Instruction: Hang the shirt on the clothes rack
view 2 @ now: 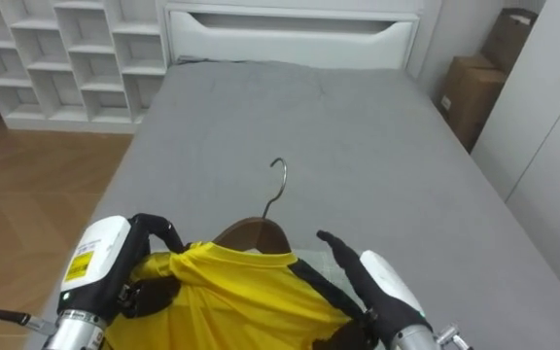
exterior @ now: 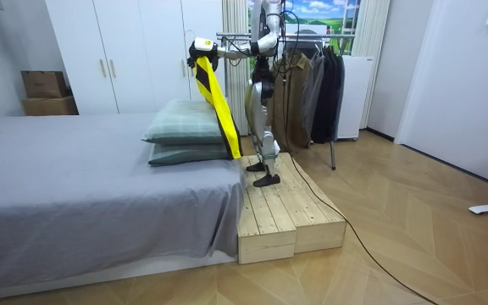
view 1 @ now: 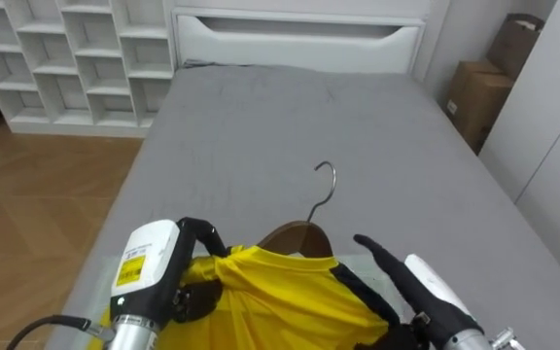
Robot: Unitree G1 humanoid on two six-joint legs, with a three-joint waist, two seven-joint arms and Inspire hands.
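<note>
Over bed [view 1: 309,136] — yellow shirt [view 1: 270,292], hanger [view 1: 325,190]

Left hand [view 1: 168,282] clenched, right hand [view 1: 424,287] alongside, arms outstretched.

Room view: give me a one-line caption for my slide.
Robot on a wooden platform holds a yellow shirt out over the grey bed, a rack of dark clothes behind it.

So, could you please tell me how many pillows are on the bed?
2. The upper pillow lies stacked on the lower pillow at the end of the bed nearest the robot; none seems hidden.
</note>
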